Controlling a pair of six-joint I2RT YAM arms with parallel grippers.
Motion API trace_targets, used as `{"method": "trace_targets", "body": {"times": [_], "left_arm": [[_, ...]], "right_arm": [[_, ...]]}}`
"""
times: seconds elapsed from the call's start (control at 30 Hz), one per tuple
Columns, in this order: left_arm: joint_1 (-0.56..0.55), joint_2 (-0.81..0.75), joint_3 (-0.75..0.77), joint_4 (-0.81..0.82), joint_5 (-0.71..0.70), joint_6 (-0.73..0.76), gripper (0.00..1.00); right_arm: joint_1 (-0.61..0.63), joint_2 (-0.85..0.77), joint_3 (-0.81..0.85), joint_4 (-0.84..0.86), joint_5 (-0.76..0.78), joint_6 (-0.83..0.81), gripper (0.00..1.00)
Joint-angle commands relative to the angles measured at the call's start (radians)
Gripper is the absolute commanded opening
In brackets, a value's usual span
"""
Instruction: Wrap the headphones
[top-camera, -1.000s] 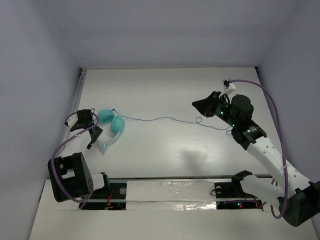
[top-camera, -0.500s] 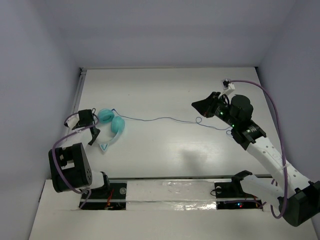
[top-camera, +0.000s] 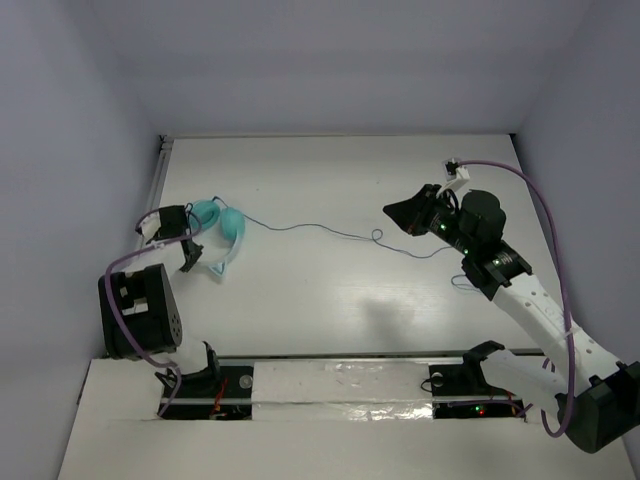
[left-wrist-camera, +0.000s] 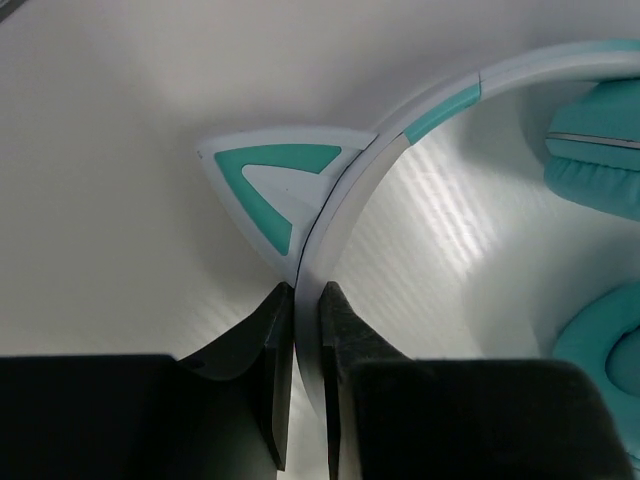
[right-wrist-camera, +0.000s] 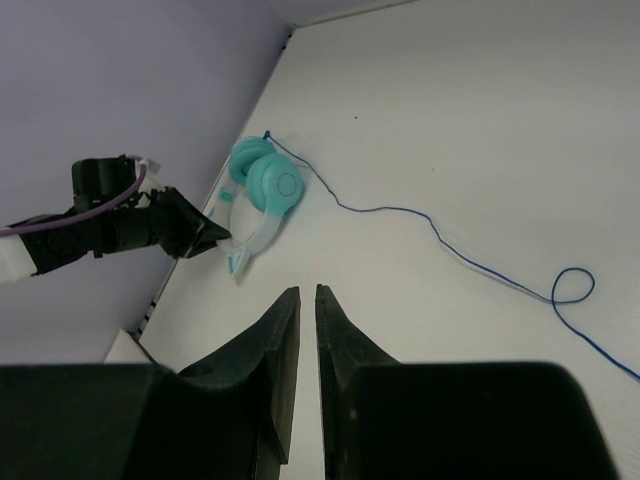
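Left wrist view: left hand (left-wrist-camera: 306, 292) is pinching the headphones' (left-wrist-camera: 600, 150) thin headband (left-wrist-camera: 345, 200), risking a twist-out. The cord (top-camera: 320, 233) is trailing from the headphones toward the narrow, empty right hand (right-wrist-camera: 308, 292).

No lettering, brand mark, number or sign legible in any view: none to make out on the headphones (top-camera: 235, 229), none on the tabletop (top-camera: 330, 180)
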Motion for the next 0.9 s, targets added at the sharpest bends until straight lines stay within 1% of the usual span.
{"method": "trace_targets", "body": {"times": [0.0, 0.07, 0.17, 0.2, 0.23, 0.27, 0.3, 0.33, 0.37, 0.4, 0.43, 0.5, 0.6, 0.63, 0.67, 0.7, 0.73, 0.8, 0.83, 0.87], "left_arm": [[-0.047, 0.049, 0.138, -0.054, 0.046, 0.105, 0.00], [-0.058, 0.088, 0.190, -0.048, 0.086, 0.145, 0.00], [-0.105, 0.088, 0.269, -0.063, 0.097, 0.192, 0.00], [-0.133, 0.082, 0.294, -0.089, 0.106, 0.237, 0.00], [-0.147, 0.068, 0.320, -0.101, 0.124, 0.263, 0.00], [-0.157, 0.057, 0.372, -0.109, 0.185, 0.290, 0.00], [-0.171, 0.045, 0.397, -0.130, 0.207, 0.335, 0.00], [-0.194, 0.021, 0.423, -0.140, 0.229, 0.355, 0.00], [-0.205, 0.010, 0.472, -0.144, 0.281, 0.378, 0.00], [-0.216, 0.002, 0.495, -0.158, 0.354, 0.396, 0.00], [-0.245, -0.009, 0.519, -0.166, 0.371, 0.409, 0.00], [-0.277, -0.020, 0.576, -0.163, 0.431, 0.421, 0.00], [-0.346, -0.015, 0.664, -0.181, 0.474, 0.449, 0.00], [-0.358, -0.007, 0.687, -0.184, 0.487, 0.456, 0.00], [-0.368, -0.003, 0.723, -0.189, 0.525, 0.475, 0.00], [-0.377, -0.003, 0.740, -0.190, 0.549, 0.481, 0.00], [-0.377, 0.003, 0.756, -0.192, 0.580, 0.487, 0.00], [-0.377, 0.016, 0.814, -0.202, 0.666, 0.502, 0.00], [-0.377, 0.037, 0.843, -0.215, 0.686, 0.507, 0.00], [-0.377, 0.048, 0.903, -0.227, 0.709, 0.508, 0.00]], "right_arm": [[0.005, -0.002, 0.000, 0.055, 0.001, 0.008, 0.18], [0.005, 0.000, 0.000, 0.054, 0.006, 0.008, 0.18], [0.005, 0.000, 0.000, 0.049, 0.017, 0.004, 0.18], [0.005, 0.000, 0.000, 0.047, 0.027, 0.003, 0.18], [0.005, -0.002, -0.001, 0.050, 0.034, 0.003, 0.18], [0.005, -0.002, -0.003, 0.050, 0.038, 0.001, 0.17], [0.005, 0.000, -0.004, 0.054, 0.043, 0.001, 0.16], [0.005, 0.001, -0.004, 0.058, 0.043, -0.002, 0.11], [0.005, 0.003, -0.006, 0.064, 0.038, -0.005, 0.08], [0.005, 0.004, -0.012, 0.073, 0.026, -0.006, 0.03], [0.005, 0.006, -0.018, 0.102, 0.014, -0.011, 0.00], [0.005, 0.016, -0.032, 0.132, -0.024, -0.017, 0.00], [0.005, 0.049, -0.033, 0.169, -0.066, -0.046, 0.00], [0.005, 0.068, -0.032, 0.181, -0.075, -0.066, 0.07], [0.005, 0.079, -0.024, 0.185, -0.081, -0.095, 0.24], [0.005, 0.090, -0.024, 0.189, -0.081, -0.095, 0.24], [0.005, 0.101, -0.014, 0.192, -0.084, -0.139, 0.41], [0.005, 0.142, 0.002, 0.204, -0.109, -0.187, 0.53], [0.005, 0.159, 0.013, 0.224, -0.117, -0.242, 0.66], [0.005, 0.199, 0.029, 0.239, -0.117, -0.267, 0.70]]}}
